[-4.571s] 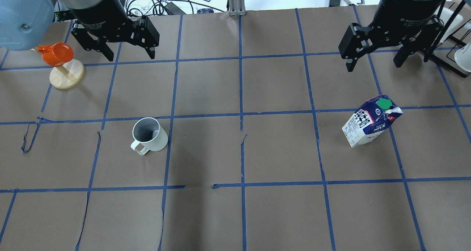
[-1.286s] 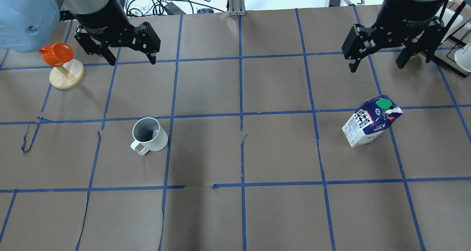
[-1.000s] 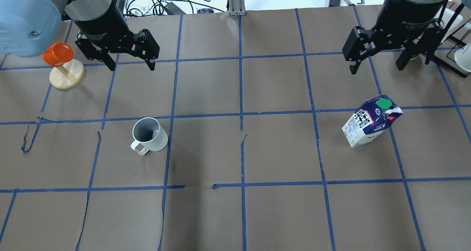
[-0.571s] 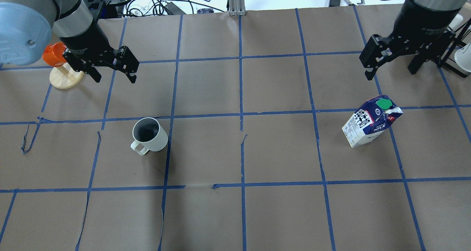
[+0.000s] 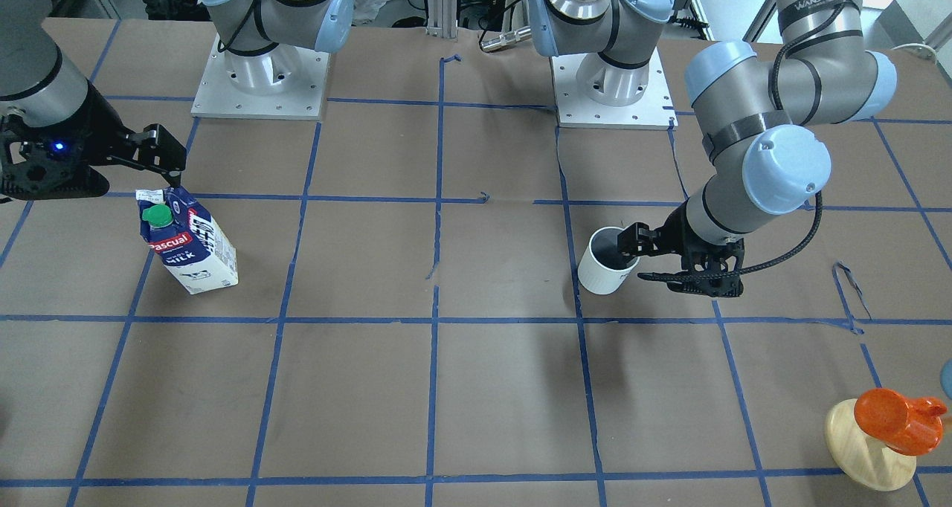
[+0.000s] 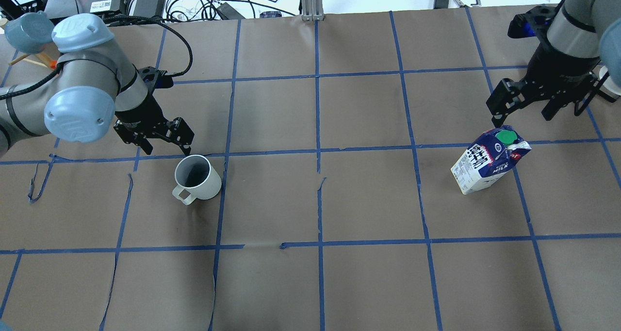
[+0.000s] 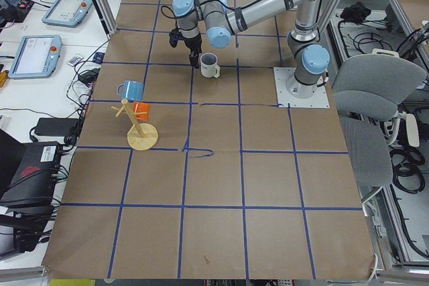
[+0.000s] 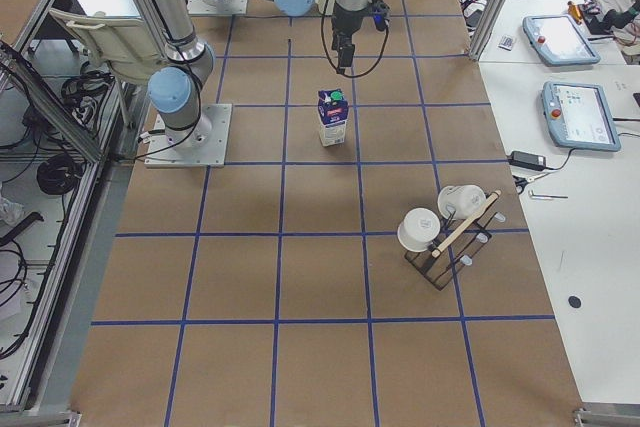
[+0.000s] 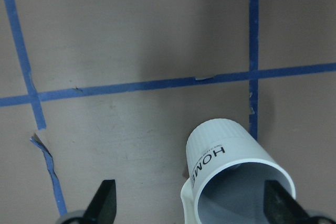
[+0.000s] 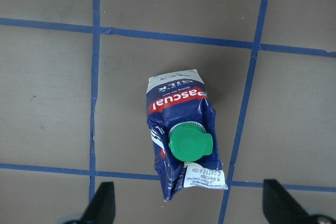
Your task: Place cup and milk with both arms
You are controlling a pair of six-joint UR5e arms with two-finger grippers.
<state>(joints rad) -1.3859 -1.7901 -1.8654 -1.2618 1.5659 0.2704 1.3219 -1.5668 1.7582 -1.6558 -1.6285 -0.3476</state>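
Fingers (image 9: 105, 203) of the left gripper (image 6: 167, 149) are spread wide and hold nothing; those of the right gripper (image 6: 521, 113) are likewise wide and hold nothing. Clock directions refer to the overhead view, with 12 o'clock pointing away from the robot.

Cup (image 6: 198, 178): one, upright on the worktop (image 6: 368, 200) in its left half, handle at 7 o'clock. The left gripper hangs at 11 o'clock of it, one fingertip just beside the far rim; contact cannot be judged. In the left wrist view the rim lies between the fingers, nearer the right-hand one. Blue tape lines (image 6: 271, 152) pass close at 12 and 3 o'clock of the cup. Bare brown paper extends from 4 to 8 o'clock toward the near edge.

Milk (image 6: 487, 163): one carton, upright, green cap on top, in the worktop's right half. It is well apart from the cup, with bare paper between them. The right gripper hangs at 1 o'clock of it, not touching. The right wrist view shows the carton centred between the fingers.

Surroundings: one wooden stand (image 5: 866, 447) at the left end carries one orange cup (image 5: 892, 418) and one blue cup (image 7: 129, 89); in the overhead view the left arm (image 6: 82, 112) covers most of it. One rack (image 8: 468, 217) at the right end bears two white cups (image 8: 418, 229). Cables (image 6: 208, 6) lie beyond the 12 o'clock edge.
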